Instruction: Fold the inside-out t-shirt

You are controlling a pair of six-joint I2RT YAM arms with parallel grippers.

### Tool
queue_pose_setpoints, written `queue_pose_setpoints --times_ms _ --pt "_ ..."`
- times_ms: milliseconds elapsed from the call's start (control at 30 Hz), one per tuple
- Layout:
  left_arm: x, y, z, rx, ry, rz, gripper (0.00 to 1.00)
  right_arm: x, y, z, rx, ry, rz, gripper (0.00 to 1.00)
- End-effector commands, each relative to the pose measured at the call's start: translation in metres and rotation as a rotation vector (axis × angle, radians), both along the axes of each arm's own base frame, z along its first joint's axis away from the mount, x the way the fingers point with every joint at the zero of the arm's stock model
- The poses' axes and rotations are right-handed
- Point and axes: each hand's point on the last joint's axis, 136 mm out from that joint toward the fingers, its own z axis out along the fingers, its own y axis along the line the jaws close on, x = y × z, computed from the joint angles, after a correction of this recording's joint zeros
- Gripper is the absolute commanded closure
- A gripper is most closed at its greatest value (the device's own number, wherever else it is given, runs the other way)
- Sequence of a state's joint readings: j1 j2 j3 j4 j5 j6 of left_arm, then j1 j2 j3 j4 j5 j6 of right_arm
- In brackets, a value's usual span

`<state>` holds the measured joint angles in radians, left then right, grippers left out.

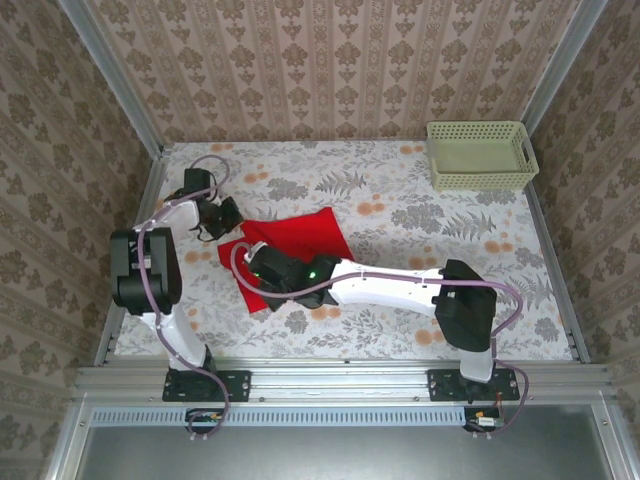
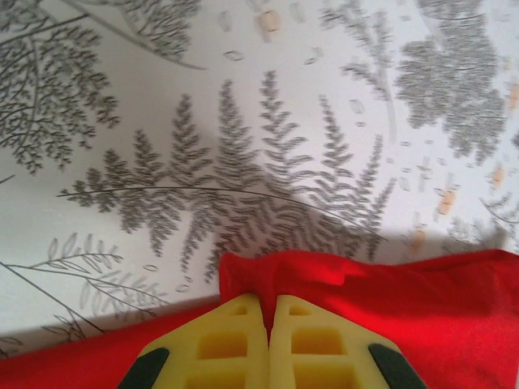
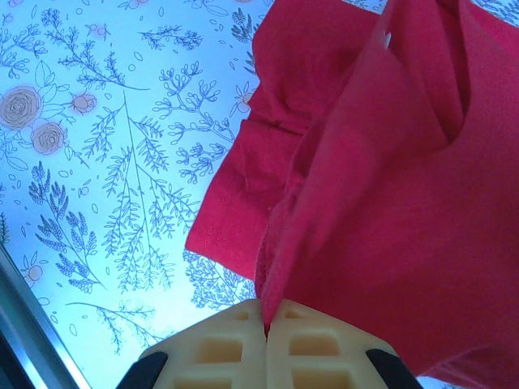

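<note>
The inside-out t-shirt (image 1: 305, 235) is a bright red cloth lying partly bunched on the left half of the flowered table. My left gripper (image 1: 228, 216) sits at its far left corner. In the left wrist view the yellow jaws (image 2: 268, 312) are shut on a raised pinch of the red cloth (image 2: 405, 300). My right gripper (image 1: 262, 272) is at the shirt's near left part, its arm stretched across the table from the right. In the right wrist view its jaws (image 3: 266, 320) are shut on a fold of the shirt (image 3: 389, 162), which hangs in loose folds above the tablecloth.
A pale green basket (image 1: 480, 155) stands at the far right corner of the table. Patterned walls and metal rails close in the table on three sides. The right arm's white link (image 1: 390, 285) lies low over the table's near middle.
</note>
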<state>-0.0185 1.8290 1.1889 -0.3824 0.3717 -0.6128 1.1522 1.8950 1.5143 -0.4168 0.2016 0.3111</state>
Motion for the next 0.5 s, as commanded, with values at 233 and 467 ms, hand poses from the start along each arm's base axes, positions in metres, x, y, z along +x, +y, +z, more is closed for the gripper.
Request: queue_pose_setpoints --times_ms 233,467 --pt "0.004 0.025 0.010 -0.019 -0.015 0.085 0.63 -0.015 0.008 -0.025 -0.019 0.059 0.087 0.55" --pt "-0.054 0.027 0.031 0.120 -0.028 0.088 0.44 0.043 -0.062 0.006 -0.076 -0.057 -0.145 0.39"
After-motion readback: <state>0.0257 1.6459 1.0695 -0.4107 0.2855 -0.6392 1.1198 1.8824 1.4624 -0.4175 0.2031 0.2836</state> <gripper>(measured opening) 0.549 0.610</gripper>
